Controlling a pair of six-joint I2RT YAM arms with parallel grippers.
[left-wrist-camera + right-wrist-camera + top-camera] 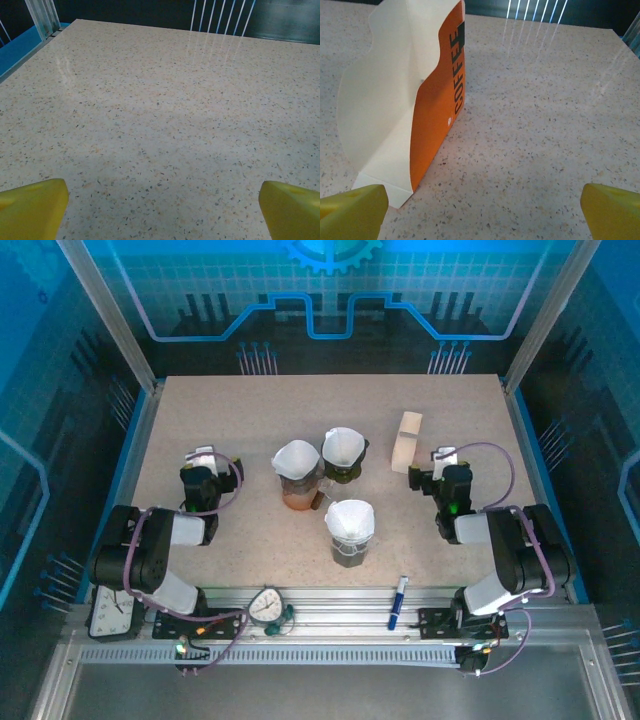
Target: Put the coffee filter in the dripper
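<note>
Speckled table (545,125), coffee filter box (435,100) near right pincer (482,212)

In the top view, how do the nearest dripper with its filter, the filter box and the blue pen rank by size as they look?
1. nearest dripper with its filter, the largest
2. filter box, somewhat smaller
3. blue pen, thin and clearly the smallest

- Speckled beige table (230,410), and its left side is wide open and bare.
- Mid-table, a tight cluster of three: the amber dripper (298,495), the dark dripper (345,473) just beside it, and the front dripper (348,552) standing nearer the arms.
- Off to their right, the orange-and-white filter box (406,443) stands upright, with "COFFEE" down its side.
</note>
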